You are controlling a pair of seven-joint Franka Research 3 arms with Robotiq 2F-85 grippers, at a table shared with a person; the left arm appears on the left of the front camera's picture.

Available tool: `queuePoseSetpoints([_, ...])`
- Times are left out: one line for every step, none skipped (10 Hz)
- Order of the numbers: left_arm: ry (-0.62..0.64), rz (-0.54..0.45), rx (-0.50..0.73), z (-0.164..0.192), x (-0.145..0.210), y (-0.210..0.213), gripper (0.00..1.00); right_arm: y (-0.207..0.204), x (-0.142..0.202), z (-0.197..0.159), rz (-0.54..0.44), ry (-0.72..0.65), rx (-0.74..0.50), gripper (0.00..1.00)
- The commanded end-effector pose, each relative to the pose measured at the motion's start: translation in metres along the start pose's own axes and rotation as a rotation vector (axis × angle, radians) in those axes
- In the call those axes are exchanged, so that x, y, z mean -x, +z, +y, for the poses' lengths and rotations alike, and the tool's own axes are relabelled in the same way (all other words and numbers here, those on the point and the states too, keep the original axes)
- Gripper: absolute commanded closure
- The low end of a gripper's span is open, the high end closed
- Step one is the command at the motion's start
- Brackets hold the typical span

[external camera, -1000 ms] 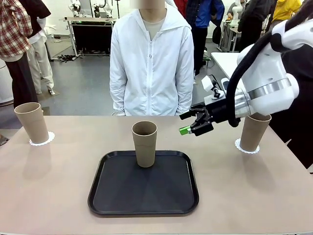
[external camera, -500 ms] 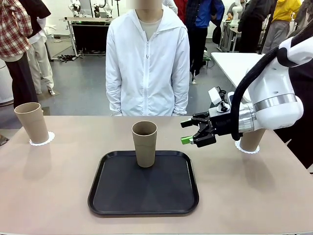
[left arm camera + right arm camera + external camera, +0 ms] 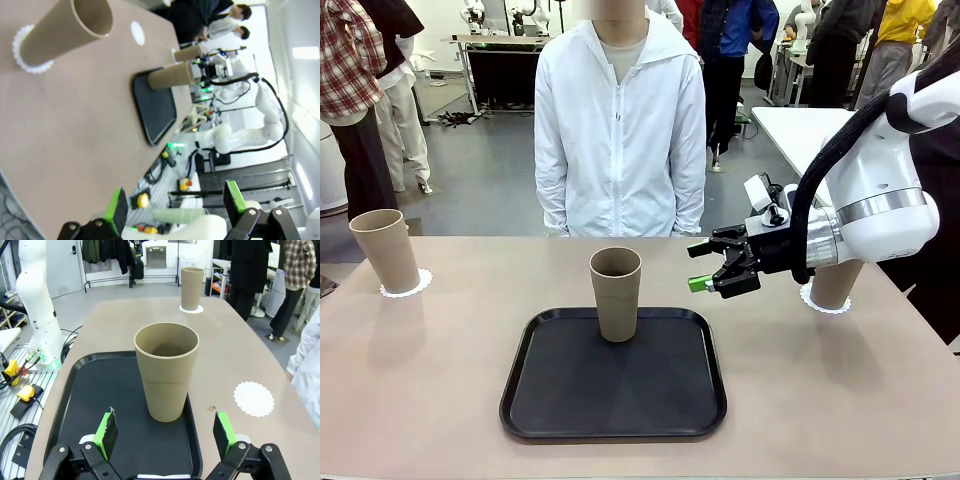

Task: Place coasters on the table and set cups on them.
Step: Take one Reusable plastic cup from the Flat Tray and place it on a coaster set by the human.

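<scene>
The left gripper [image 3: 175, 205] rises from the bottom edge, its jaws wide apart with nothing between them and its green pads [image 3: 118, 210] facing each other. The picture is rolled, so the table [image 3: 75, 130] slants and the things on it look sideways. A near cup [image 3: 67, 31] sits on a coaster [image 3: 20, 52]. A bare coaster [image 3: 137, 32] lies farther along. A second cup [image 3: 170, 79] stands on the tray [image 3: 156, 112], near one edge, and a third cup [image 3: 186, 53] is beyond it. The white right arm [image 3: 250, 135] reaches toward those two.
</scene>
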State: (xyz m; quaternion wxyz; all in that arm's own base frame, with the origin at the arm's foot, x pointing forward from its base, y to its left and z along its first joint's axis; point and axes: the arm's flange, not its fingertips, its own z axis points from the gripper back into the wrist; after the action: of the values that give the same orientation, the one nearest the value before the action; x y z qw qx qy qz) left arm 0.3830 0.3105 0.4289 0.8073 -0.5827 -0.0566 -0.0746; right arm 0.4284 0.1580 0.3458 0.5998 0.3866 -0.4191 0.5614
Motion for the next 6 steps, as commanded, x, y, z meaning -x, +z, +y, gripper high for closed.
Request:
queuePoseSetpoints([0.01, -0.007, -0.005, -0.003, 0.0, 0.001, 0.0, -0.007, 0.009, -0.003, -0.032, 0.01, 0.002, 0.0])
queuePoseSetpoints([0.01, -0.007, -0.005, -0.003, 0.0, 0.001, 0.0, -0.012, 0.018, -0.006, -0.069, 0.001, 0.001, 0.0])
queuePoseSetpoints([0.01, -0.007, -0.005, -0.003, 0.0, 0.001, 0.0, -0.015, 0.027, -0.007, -0.116, 0.006, -0.003, 0.0])
queuePoseSetpoints([0.01, -0.007, -0.005, -0.003, 0.0, 0.001, 0.0, -0.021, 0.035, -0.01, -0.155, 0.0, -0.004, 0.0])
queuePoseSetpoints([0.01, -0.007, -0.005, -0.003, 0.0, 0.001, 0.0, -0.027, 0.042, -0.011, -0.182, 0.012, -0.01, 0.0])
queuePoseSetpoints([0.01, -0.007, -0.005, -0.003, 0.0, 0.001, 0.0, -0.035, 0.05, -0.011, -0.2, 0.017, -0.014, 0.0])
